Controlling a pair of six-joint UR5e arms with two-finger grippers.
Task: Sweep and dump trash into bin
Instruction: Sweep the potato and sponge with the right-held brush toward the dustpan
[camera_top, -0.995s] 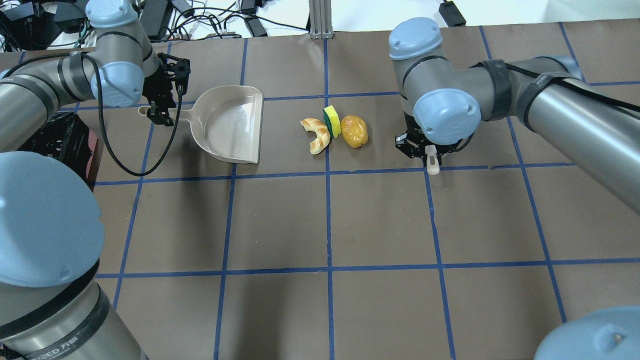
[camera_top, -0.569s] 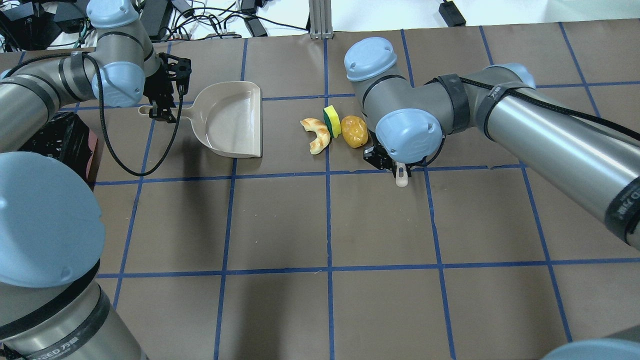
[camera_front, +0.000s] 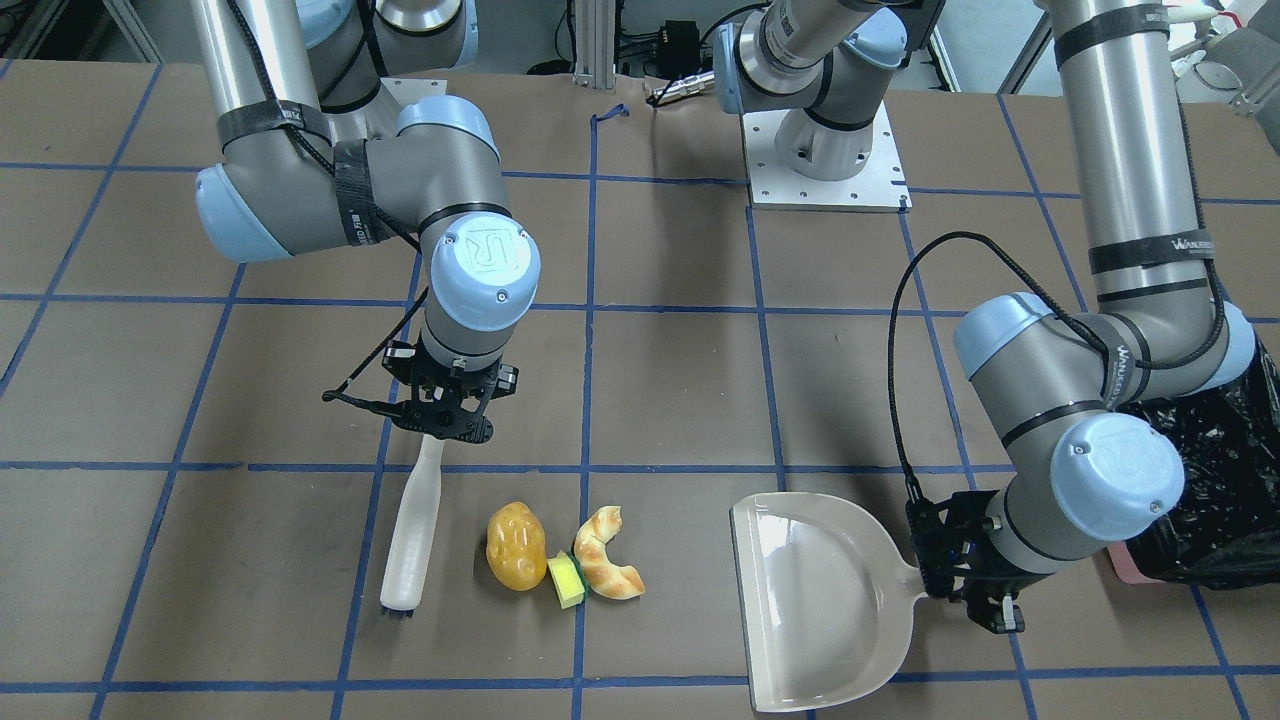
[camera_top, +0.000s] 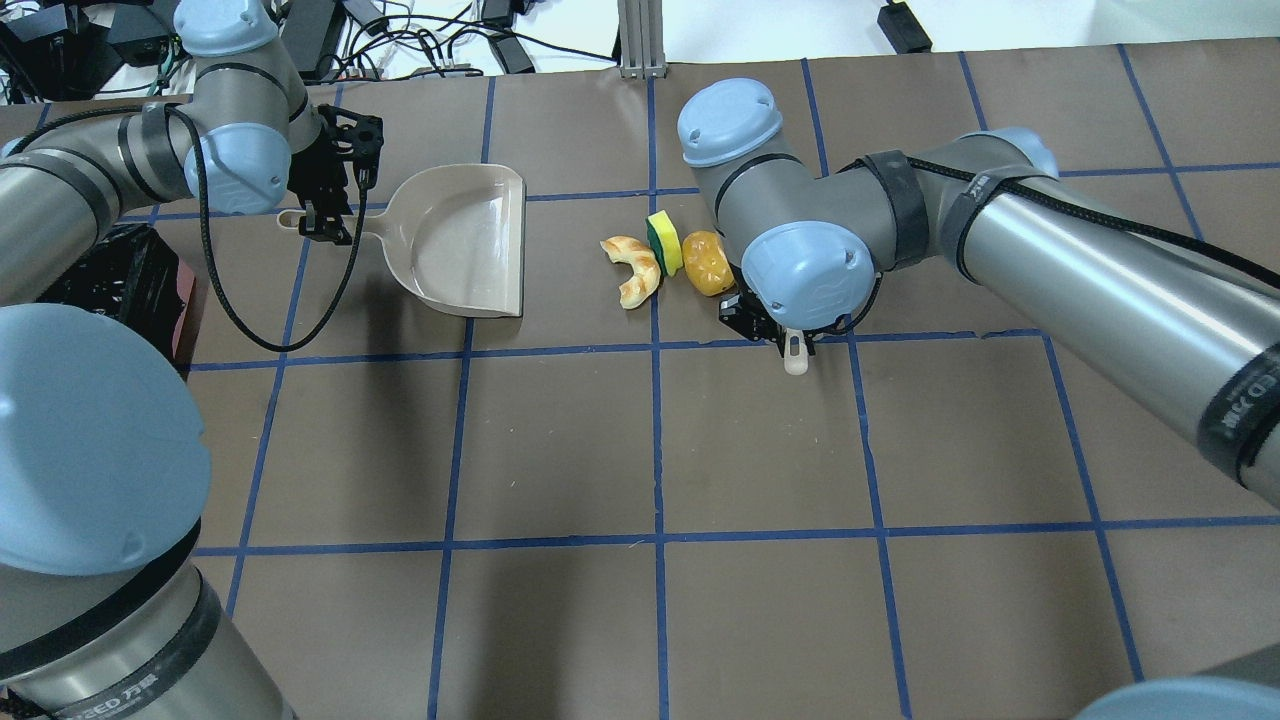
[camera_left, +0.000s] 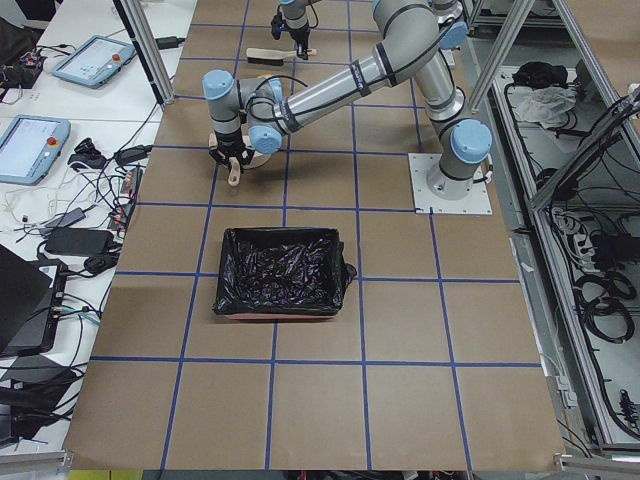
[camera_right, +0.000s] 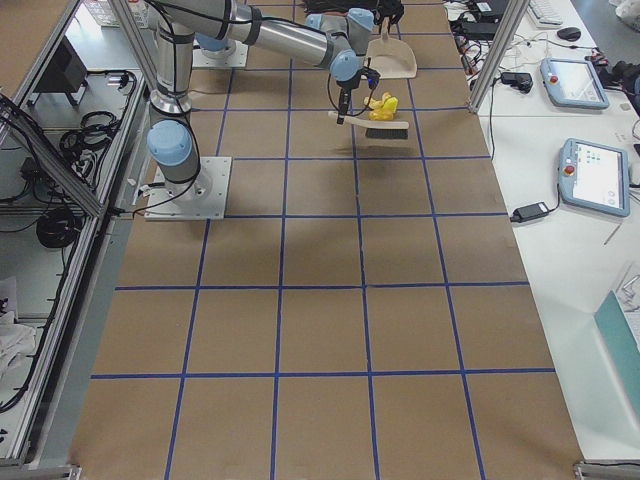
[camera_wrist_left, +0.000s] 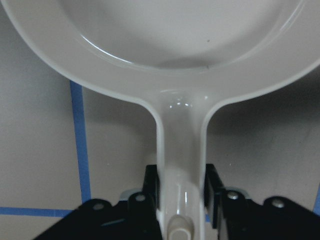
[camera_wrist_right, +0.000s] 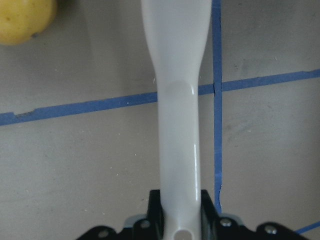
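fingers (camera_wrist_right: 156, 212) of our right gripper (camera_front: 443, 428) pinch the smooth white handle of the brush (camera_front: 412, 540) from both sides. fingers (camera_wrist_left: 151, 186) of our left gripper (camera_front: 958, 590) clamp the glossy beige handle of the dustpan (camera_front: 800, 610) the same way. the brush runs along the table (camera_front: 660, 400), its dark bristle end near the right of the trash (camera_front: 565, 560) but apart from it. the trash sits in a tight row on the matte brown paper. a lumpy, waxy yellow potato (camera_front: 516, 545) is nearest the brush, and a small yellow-and-green sponge block (camera_front: 567, 580) is wedged between it and a tan curved croissant (camera_front: 605, 568). left of them, well apart, the dustpan turns its straight open lip toward the row, and its shallow tray is bare. further left stands the bin (camera_left: 283, 238), rectangular and lined with crinkly black plastic. we judge the sweep is about to begin. next we need a low, square push leftwards, so the rounded potato doesn't roll aside, with the pan's lip flat to meet it.
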